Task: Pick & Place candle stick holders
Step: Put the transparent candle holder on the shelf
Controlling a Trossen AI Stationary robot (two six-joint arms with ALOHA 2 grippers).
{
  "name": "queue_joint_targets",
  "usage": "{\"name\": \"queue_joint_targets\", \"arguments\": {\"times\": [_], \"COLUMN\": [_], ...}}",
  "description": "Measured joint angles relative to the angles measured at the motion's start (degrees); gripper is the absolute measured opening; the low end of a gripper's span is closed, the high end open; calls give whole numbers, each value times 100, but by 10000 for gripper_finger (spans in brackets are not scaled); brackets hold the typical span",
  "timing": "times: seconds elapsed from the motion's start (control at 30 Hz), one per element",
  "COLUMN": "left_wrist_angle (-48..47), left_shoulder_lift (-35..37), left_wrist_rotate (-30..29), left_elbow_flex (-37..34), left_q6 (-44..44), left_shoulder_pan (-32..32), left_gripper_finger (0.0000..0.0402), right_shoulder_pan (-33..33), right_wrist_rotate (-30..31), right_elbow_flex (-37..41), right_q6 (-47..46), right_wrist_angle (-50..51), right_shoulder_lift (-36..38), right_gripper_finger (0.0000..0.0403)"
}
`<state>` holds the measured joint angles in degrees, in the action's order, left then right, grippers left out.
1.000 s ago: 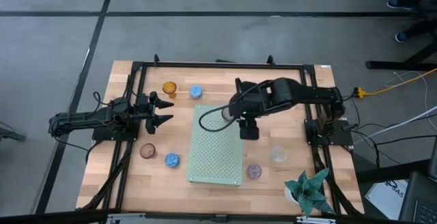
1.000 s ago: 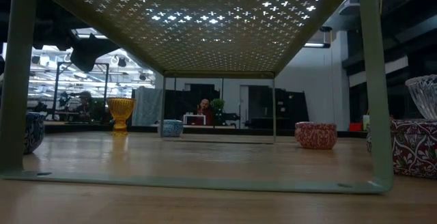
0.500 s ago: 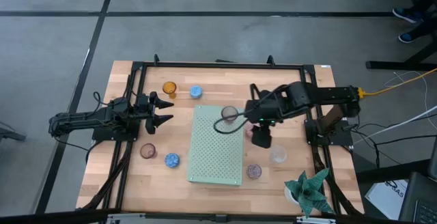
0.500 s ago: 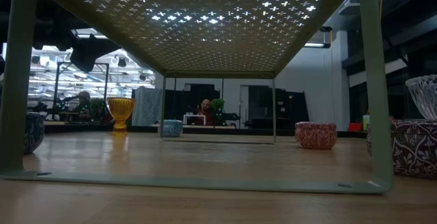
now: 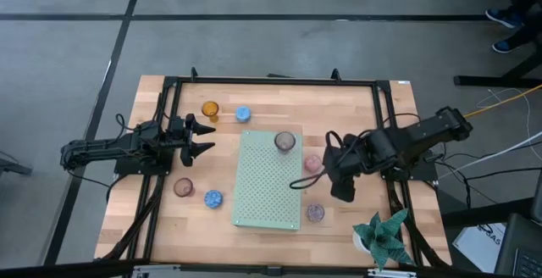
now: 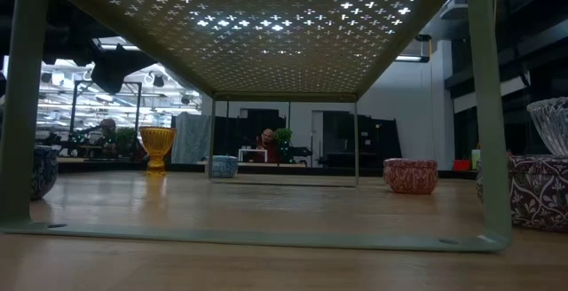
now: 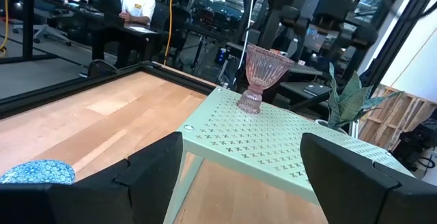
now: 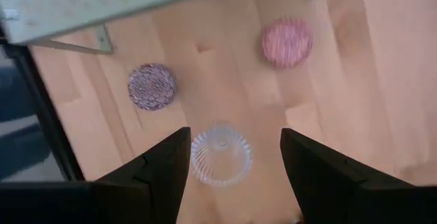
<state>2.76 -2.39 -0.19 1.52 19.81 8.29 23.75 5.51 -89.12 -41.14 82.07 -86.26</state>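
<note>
A pink-brown stemmed glass cup (image 5: 284, 141) stands on the far end of the pale green board (image 5: 267, 197); it also shows in the left wrist view (image 7: 263, 74). My right gripper (image 5: 340, 180) is open, pointing down over the clear cup (image 8: 220, 157), which shows between its fingers without touching them. A pink cup (image 8: 287, 42) and a mauve cup (image 8: 151, 85) stand on the table close by. Amber (image 5: 210, 109), blue (image 5: 243, 113), brownish (image 5: 183, 187) and another blue (image 5: 212, 198) cup stand left of the board. My left gripper (image 5: 201, 138) waits open there.
A green paper-like plant in a white pot (image 5: 383, 234) stands at the near right corner. The board stands on legs (image 6: 493, 114), with room beneath it. A black frame (image 5: 271, 80) runs around the table. People sit in the room beyond.
My right gripper has left the stemmed cup on the board's far end and gone toward the table's right and near edges, now over the clear cup. The stemmed cup stays upright on the board.
</note>
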Motion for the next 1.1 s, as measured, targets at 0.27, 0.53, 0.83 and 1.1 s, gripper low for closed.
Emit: {"name": "queue_joint_targets", "arguments": {"times": [0.27,0.53,0.83,1.1], "left_wrist_angle": [2,2,2,2], "left_shoulder_lift": [0,0,0,-1], "left_wrist_rotate": [0,0,1,0], "left_elbow_flex": [0,1,2,2], "left_q6": [0,0,0,0], "left_shoulder_pan": [0,-1,0,0], "left_gripper_finger": [294,294,294,294], "right_shoulder_pan": [426,794,970,1042], "right_wrist_rotate": [-392,-423,-421,-421], "right_elbow_flex": [770,1190,1761,2265], "right_q6": [-676,-1269,-1633,-1694], "right_wrist_angle": [-497,-788,-1326,-1879], "right_shoulder_lift": [-4,-29,-33,-35], "right_gripper_finger": [231,231,231,231]}}
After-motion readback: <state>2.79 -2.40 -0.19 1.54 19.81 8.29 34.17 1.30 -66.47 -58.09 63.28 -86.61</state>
